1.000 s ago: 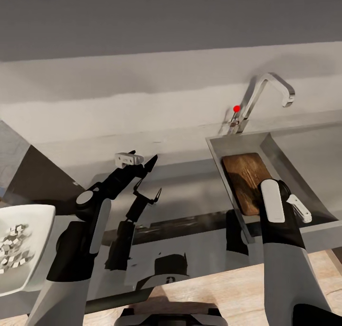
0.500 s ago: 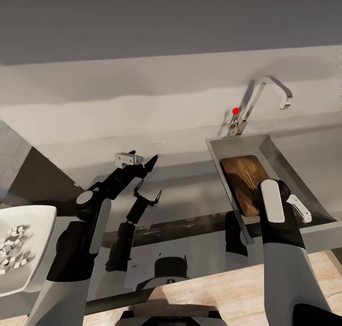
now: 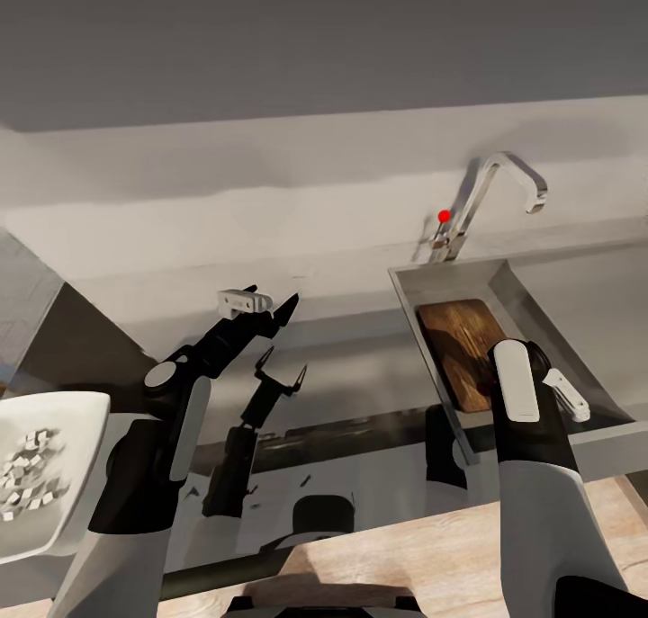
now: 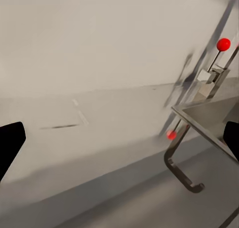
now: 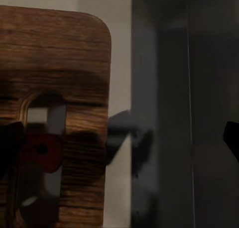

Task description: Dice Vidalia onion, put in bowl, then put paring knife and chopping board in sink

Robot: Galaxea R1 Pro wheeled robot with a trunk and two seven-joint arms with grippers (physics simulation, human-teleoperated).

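Observation:
The chopping board (image 3: 457, 337) lies inside the sink (image 3: 441, 276), dark brown with visible grain. Close up, the chopping board (image 5: 59, 73) shows its oval handle slot, where a reddish part (image 5: 44, 151) sits; it may be the paring knife's handle. My right gripper (image 5: 119, 138) hovers open just above the board, with only its dark fingertips (image 5: 10, 143) showing. My right arm (image 3: 517, 393) hangs over the sink. My left gripper (image 3: 265, 308) is open and empty above the countertop (image 3: 360, 366). The white bowl (image 3: 54, 407) at the far left holds diced onion (image 3: 31, 465).
The chrome faucet (image 3: 490, 191) with its red knob (image 3: 444, 215) rises behind the sink, close to the pale wall. The same faucet (image 4: 214, 73) and a sink corner (image 4: 199, 113) lie ahead of my left gripper (image 4: 119, 138). A wooden floor (image 3: 432, 555) shows below the counter edge.
The kitchen in the head picture has shifted a little, so the camera moved. Both arms have moved a little relative to the board and the bowl.

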